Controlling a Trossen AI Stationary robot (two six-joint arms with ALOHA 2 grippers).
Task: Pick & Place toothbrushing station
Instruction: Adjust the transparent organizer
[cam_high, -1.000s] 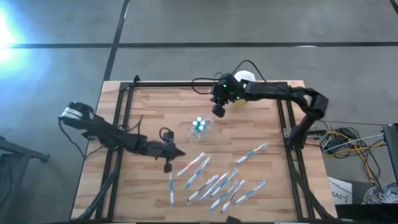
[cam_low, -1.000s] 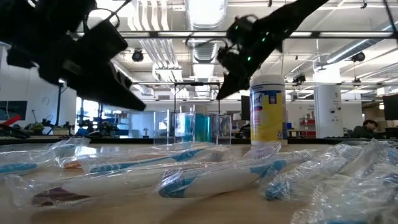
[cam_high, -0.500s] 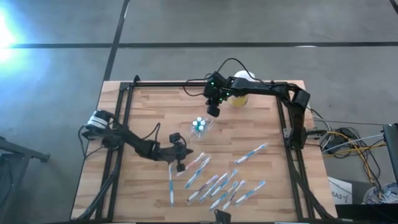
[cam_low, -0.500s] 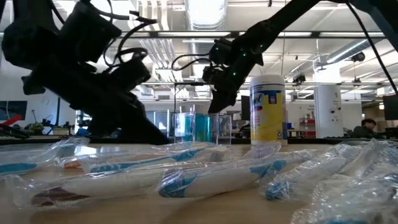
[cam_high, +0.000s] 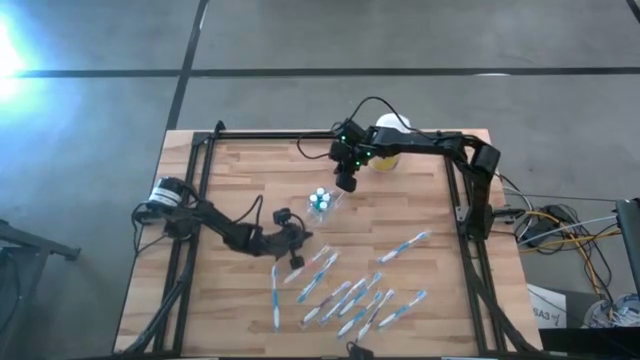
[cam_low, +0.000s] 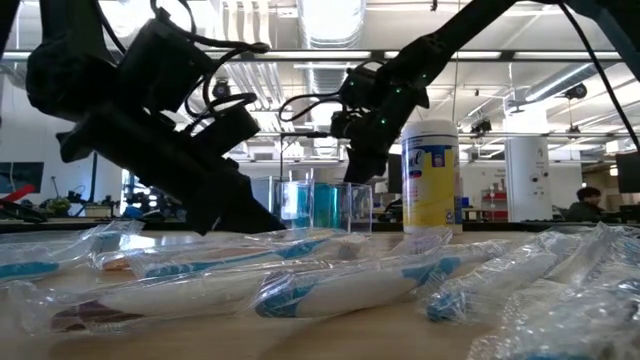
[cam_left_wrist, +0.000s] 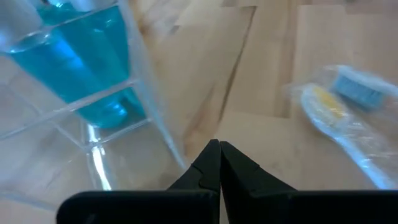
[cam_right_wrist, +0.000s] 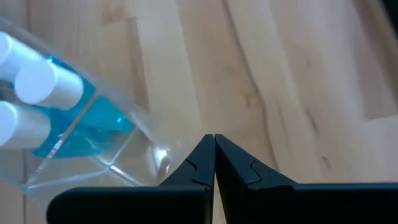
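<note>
The clear plastic holder (cam_high: 322, 203) stands near the middle of the wooden bench (cam_high: 240, 160), with white-capped teal tubes (cam_high: 319, 198) upright inside it. From bench height the holder (cam_low: 318, 206) shows as a clear box with a blue-tinted filling. The right hand (cam_high: 346, 183) hangs just beyond the holder's far-right corner, its fingers pressed together and holding nothing; its wrist view shows the shut tips (cam_right_wrist: 213, 144) close beside the holder's clear wall (cam_right_wrist: 93, 134), with the white tube ends (cam_right_wrist: 37, 84) inside. The left hand (cam_high: 296, 259) is low over the bench on the holder's near-left side, also closed and empty; its wrist view shows the tips (cam_left_wrist: 217, 151) together just beside the holder's base (cam_left_wrist: 93, 87) and a wrapped toothbrush (cam_left_wrist: 345, 109) lying off to one side. The wrapped toothbrushes (cam_high: 350, 290) lie scattered across the near half of the bench, white and blue in clear sleeves, one (cam_high: 276, 300) apart to the left and another (cam_high: 405, 245) apart to the right. A white-lidded canister (cam_high: 390, 140) stands at the far edge behind the right hand; its yellow and blue label (cam_low: 430, 185) carries writing too small to read.
</note>
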